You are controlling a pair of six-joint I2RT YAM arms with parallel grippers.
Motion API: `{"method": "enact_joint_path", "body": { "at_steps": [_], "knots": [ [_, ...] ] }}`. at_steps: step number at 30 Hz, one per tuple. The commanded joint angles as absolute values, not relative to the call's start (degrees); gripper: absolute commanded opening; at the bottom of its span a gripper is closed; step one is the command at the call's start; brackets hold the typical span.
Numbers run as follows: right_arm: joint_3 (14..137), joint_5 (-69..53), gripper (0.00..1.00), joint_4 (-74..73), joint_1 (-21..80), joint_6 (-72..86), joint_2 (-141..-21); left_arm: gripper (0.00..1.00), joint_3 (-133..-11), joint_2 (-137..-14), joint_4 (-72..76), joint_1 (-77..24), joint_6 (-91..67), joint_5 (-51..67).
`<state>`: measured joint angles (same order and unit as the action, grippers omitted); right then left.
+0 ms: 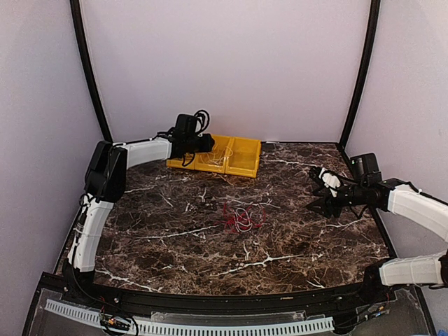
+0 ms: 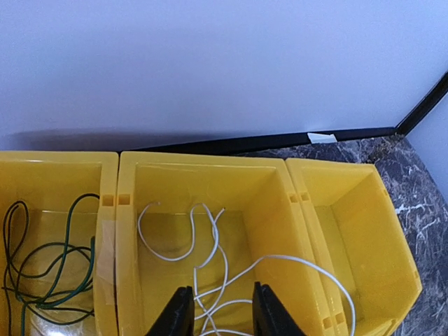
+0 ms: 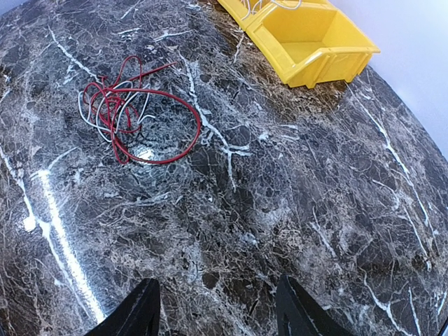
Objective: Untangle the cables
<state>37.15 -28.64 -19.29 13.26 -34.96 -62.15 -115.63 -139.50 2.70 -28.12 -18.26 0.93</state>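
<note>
A tangle of red and white cables (image 1: 241, 218) lies mid-table; in the right wrist view it (image 3: 133, 105) is far ahead of the fingers. Three joined yellow bins (image 1: 246, 165) stand at the back. The left bin holds a green cable (image 2: 49, 273). The middle bin holds a white cable (image 2: 210, 259) that loops over the wall toward the empty right bin (image 2: 357, 231). My left gripper (image 2: 222, 315) hangs open over the middle bin, with white cable lying below between its fingers. My right gripper (image 3: 217, 315) is open and empty above bare table at the right (image 1: 318, 203).
The marble table (image 1: 210, 259) is enclosed by pale walls and black corner posts (image 1: 360, 77). The bins sit against the back wall. A black strip (image 2: 280, 143) runs along the table's far edge.
</note>
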Motion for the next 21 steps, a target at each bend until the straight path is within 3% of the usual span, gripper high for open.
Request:
{"method": "enact_joint_path", "body": {
  "at_steps": [1, 12, 21],
  "knots": [
    [36.65, -28.48, 0.59, -17.8, 13.1, -35.3, -61.91, 0.36, -117.62, -137.9, -3.93, -27.99, -18.26, 1.74],
    [36.74, -28.73, 0.59, -17.94, 13.17, -35.51, -61.29, 0.41, -98.82, -122.2, -0.65, -28.03, -5.5, 10.35],
    [36.93, -28.68, 0.59, -18.39, 13.16, -35.6, -61.55, 0.42, -104.74, -128.07, -9.66, -28.03, 3.13, 14.78]
  ]
}}
